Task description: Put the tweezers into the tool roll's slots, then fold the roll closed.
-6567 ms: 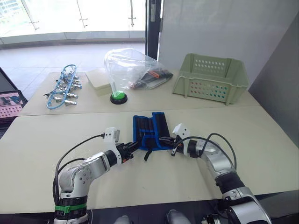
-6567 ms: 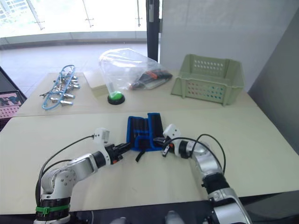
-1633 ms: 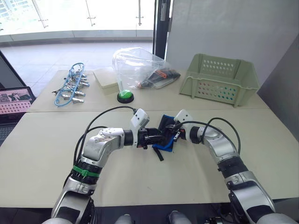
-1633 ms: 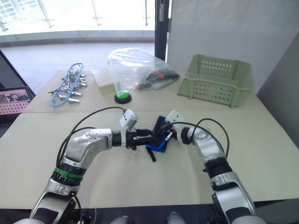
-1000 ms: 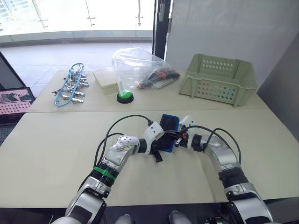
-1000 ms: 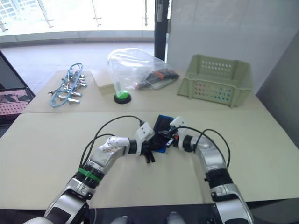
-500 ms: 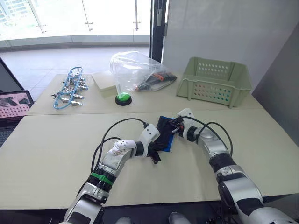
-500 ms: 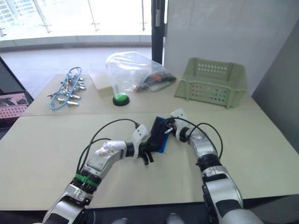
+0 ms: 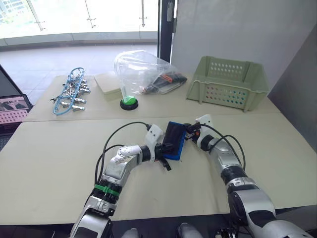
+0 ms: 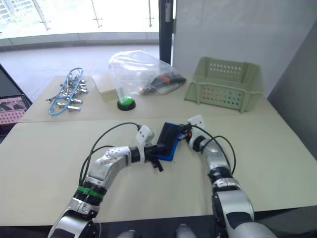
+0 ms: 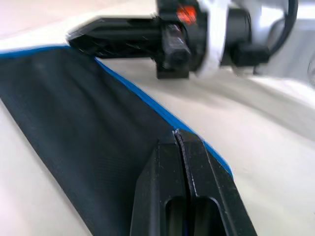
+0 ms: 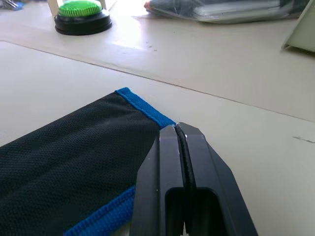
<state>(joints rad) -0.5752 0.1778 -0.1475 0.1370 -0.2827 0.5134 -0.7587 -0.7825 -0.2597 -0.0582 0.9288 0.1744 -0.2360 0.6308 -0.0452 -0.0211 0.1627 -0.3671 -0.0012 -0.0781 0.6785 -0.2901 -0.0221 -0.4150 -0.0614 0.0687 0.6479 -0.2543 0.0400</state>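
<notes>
On the near beige tabletop point(image 9: 59, 163), roughly at its middle, the flat black fabric tool roll with bright blue edging point(image 9: 174, 140) lies folded over, its short strap trailing. Left end effector point(image 9: 165, 148) is closed, its fingers lying over the top of the roll; right end effector point(image 9: 186, 132), likewise closed, grips its far blue corner.
</notes>
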